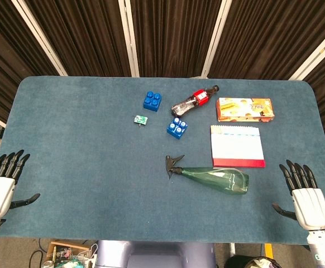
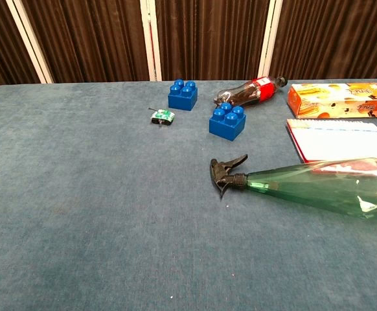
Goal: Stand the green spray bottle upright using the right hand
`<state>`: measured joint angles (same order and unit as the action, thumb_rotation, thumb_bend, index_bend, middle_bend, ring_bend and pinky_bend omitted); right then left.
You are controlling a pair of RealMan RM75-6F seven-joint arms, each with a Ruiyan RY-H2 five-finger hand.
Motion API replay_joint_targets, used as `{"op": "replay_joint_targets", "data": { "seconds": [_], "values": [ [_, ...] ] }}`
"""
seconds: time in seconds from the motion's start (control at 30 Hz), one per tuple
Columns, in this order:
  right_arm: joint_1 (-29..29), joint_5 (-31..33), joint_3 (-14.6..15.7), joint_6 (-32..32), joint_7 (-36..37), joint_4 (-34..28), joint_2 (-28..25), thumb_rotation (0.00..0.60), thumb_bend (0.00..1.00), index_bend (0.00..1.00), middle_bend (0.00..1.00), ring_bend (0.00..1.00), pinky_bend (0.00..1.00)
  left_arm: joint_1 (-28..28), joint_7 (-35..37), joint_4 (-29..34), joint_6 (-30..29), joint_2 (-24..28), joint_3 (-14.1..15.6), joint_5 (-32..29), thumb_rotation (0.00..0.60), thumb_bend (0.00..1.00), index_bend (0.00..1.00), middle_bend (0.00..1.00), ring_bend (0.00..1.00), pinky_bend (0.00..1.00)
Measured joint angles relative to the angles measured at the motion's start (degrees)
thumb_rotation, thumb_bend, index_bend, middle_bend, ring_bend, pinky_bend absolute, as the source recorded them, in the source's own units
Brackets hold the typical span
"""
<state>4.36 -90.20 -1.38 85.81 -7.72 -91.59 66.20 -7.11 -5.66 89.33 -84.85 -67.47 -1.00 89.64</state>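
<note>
The green spray bottle (image 1: 215, 178) lies on its side on the blue table, its black trigger head (image 1: 174, 164) pointing left and its wide base toward the right. The chest view shows the same bottle (image 2: 318, 188) flat, running off the right edge. My right hand (image 1: 306, 198) is held above the table's near right corner, fingers spread and holding nothing, a short way right of the bottle's base. At the near left corner, my left hand (image 1: 2, 184) is likewise open and far from the bottle. Neither hand appears in the chest view.
A notepad (image 1: 237, 146) with a red lower edge lies just behind the bottle. Farther back are an orange box (image 1: 244, 109), a cola bottle (image 1: 194, 100) on its side, two blue bricks (image 1: 152, 101) (image 1: 177, 128) and a small green toy (image 1: 141, 119).
</note>
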Motion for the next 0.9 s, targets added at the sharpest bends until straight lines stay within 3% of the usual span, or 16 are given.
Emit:
{"op": "replay_joint_targets", "data": {
  "seconds": [0.37,0.53,0.73,0.9],
  "values": [
    [-0.07,-0.18,-0.29,0.64,-1.95,-0.13,0.83,0.6,0.15,0.0,0.0,0.0,0.0,0.54,-0.18,0.64,-1.03,-0.02,0.18,0.34,0.6,0.0,0.0,0.0,0.0,0.04],
    [-0.33,-1.18,-0.28,1.82,-6.64,-0.92,2.21,0.6,0.15,0.0,0.0,0.0,0.0,0.88,0.25,1.03,-2.49,0.39,0.41,1.82,0.6,0.0,0.0,0.0,0.0,0.04],
    [-0.33,-3.16,0.27,1.97,-21.85,-4.48,4.72,0.6,0.15,0.0,0.0,0.0,0.0,1.06,0.59,0.77,-2.91,0.77,0.7,2.49,0.6,0.0,0.0,0.0,0.0,0.04],
    [0.94,-2.89,0.56,-2.23,-39.04,-8.74,8.82,0.6,0.15,0.0,0.0,0.0,0.0,1.58,0.73,1.8,-3.45,2.14,1.24,3.0,0.6,0.0,0.0,0.0,0.0,0.04]
  ]
}}
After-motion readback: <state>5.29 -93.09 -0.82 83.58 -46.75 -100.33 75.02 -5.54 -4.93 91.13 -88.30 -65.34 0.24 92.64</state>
